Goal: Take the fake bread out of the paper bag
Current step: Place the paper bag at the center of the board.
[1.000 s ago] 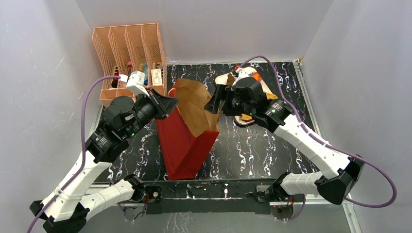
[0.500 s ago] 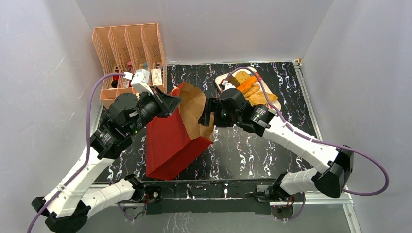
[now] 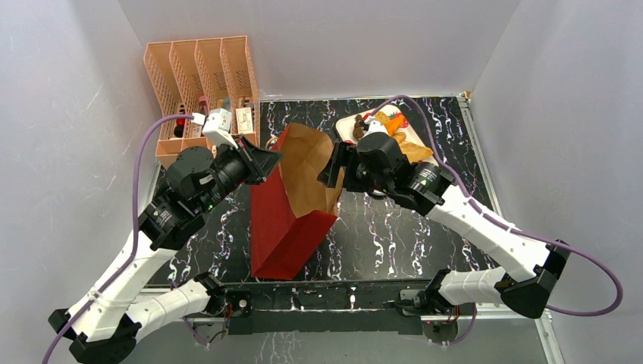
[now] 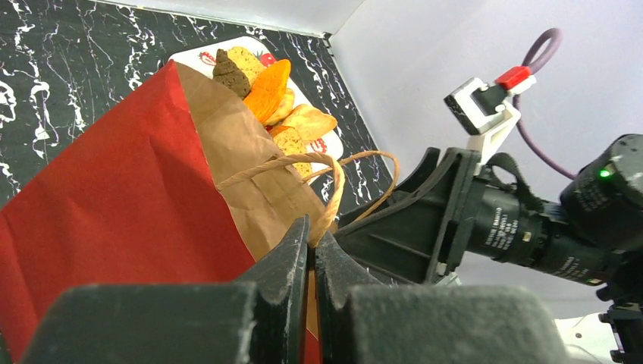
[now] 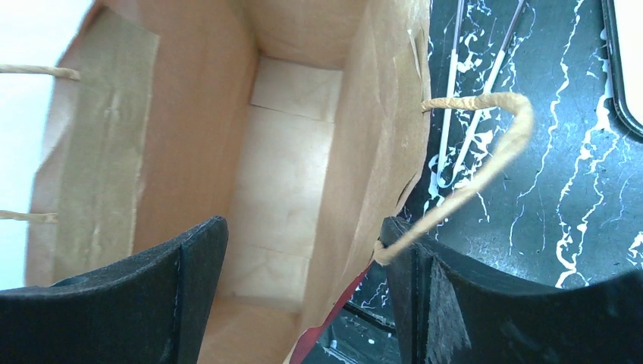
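Observation:
The red paper bag [image 3: 284,227] hangs from my left gripper over mid-table, leaning a little, its brown-lined mouth facing up. My left gripper [image 3: 267,161] is shut on a cord handle [image 4: 334,189]; the left wrist view shows the pinch, left gripper [image 4: 312,231]. My right gripper [image 3: 331,165] is open at the right rim. In the right wrist view, the right gripper [image 5: 303,227] has one finger inside and one outside the bag's wall. The bag [image 5: 288,182] shows only bare brown paper inside. Several pieces of fake bread [image 3: 398,129] lie piled on a plate, also in the left wrist view [image 4: 269,83].
A white plate [image 3: 345,125] with red print sits back right, under the bread and just behind my right wrist. A peach slotted organiser [image 3: 201,83] with small items stands at the back left. Grey walls close in both sides.
The bag tipped left half a second ago and now hangs more upright again. My right gripper dipped toward the bag's mouth, then drew back up to the right rim. The left grip held.

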